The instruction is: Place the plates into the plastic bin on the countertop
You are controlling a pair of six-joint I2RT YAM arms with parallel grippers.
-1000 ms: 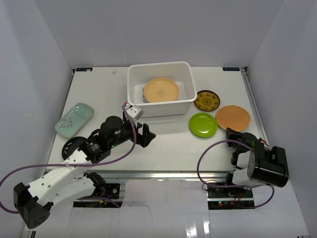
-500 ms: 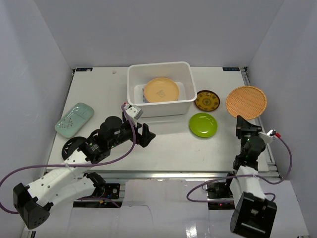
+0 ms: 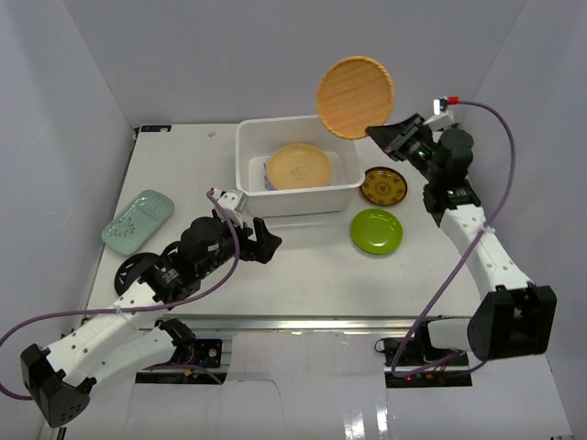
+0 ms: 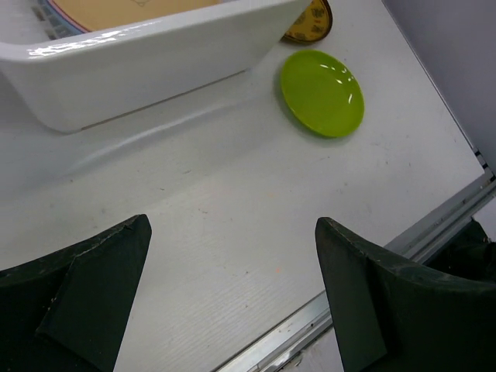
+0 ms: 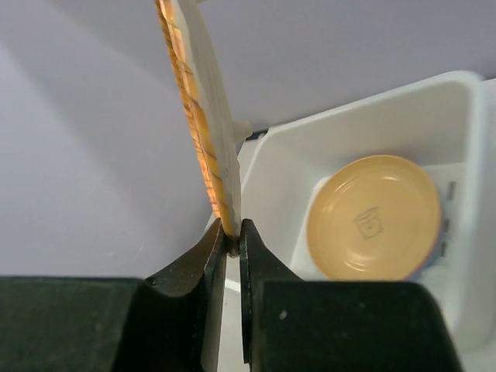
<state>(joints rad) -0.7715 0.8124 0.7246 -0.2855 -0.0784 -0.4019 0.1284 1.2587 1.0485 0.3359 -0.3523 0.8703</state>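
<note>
Grip is taken on the ribbed orange plate [image 3: 356,97] at its rim only. The right gripper [image 3: 382,136] is clamped on that thin edge, so the disc is carried on edge, high above the countertop [image 3: 321,266] and near the rear right corner of the plastic bin [image 3: 295,120]. Such a hold is judged to suit a shallow dish that cannot be seized flat, and the height allows the bin's wall to be cleared. The plate is seen as round and finely ribbed, orange on its face and paler behind. Inside the bin a tan plate [image 3: 299,167] is laid face up on other dishes, of which only edges show. The left gripper [image 3: 260,246] is held with fingers spread wide and nothing between them, well above the countertop before the bin. The lime green plate [image 3: 376,231] and the yellow-patterned dark plate [image 3: 383,185] are seen lying right of the bin.
</note>
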